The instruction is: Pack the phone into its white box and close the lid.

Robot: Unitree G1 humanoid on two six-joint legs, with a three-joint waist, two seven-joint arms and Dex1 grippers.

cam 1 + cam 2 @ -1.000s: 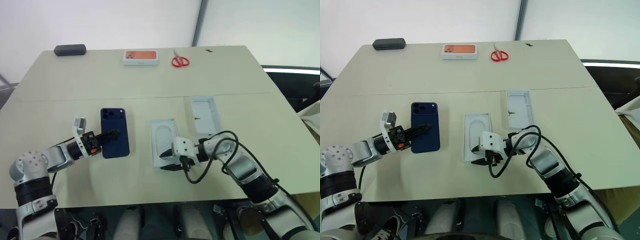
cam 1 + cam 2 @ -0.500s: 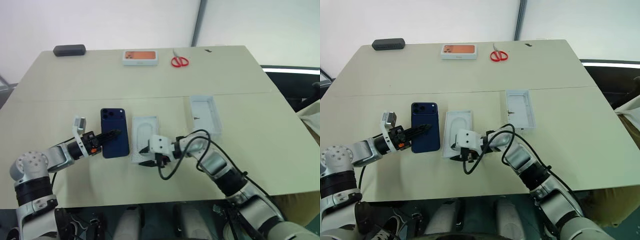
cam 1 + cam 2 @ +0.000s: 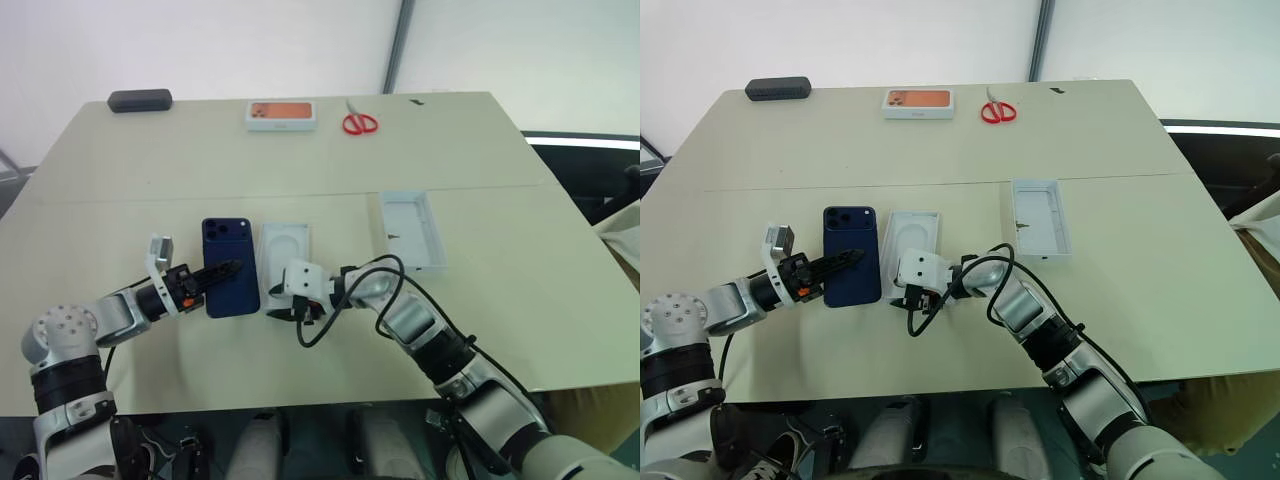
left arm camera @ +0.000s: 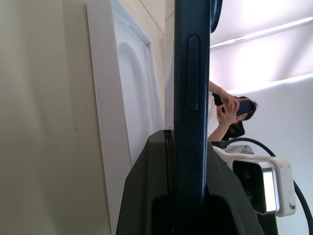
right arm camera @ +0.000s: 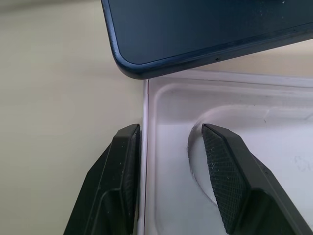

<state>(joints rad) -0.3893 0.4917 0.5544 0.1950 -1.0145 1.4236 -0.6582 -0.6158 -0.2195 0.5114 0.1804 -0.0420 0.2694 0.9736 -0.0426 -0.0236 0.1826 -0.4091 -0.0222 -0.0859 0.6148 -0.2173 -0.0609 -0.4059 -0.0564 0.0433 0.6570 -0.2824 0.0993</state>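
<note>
I stand at a beige table (image 3: 120, 190), looking down over both my arms. My left gripper (image 3: 228, 268) is closed on the phone (image 3: 230, 265), clamping its edge; the left wrist view shows the blue rim sandwiched between the black fingers (image 4: 146, 196). The phone is dark navy, back up, camera cluster at the far end, and its long axis runs away from me.

Just right of the phone, nearly touching it, lies a white tray (image 3: 285, 255) with an oval recess, its long axis parallel to the phone's. My right gripper (image 3: 283, 312) holds this tray at its near left corner. The right wrist view shows one finger (image 5: 122, 166) outside the wall and the other inside, straddling the rim, jaws partly apart; whether they press the wall I cannot tell.

A second white piece, an open shell (image 3: 412, 230), sits well off to the right, also lengthwise away from me. Far back are an orange-printed box (image 3: 282, 114), red scissors (image 3: 360, 122) and a dark case (image 3: 140, 100).

The move ahead seems to turn on one relation: the tray lies directly right of the phone, long sides aligned, so a short sideways carry by my left arm should bring it over.
</note>
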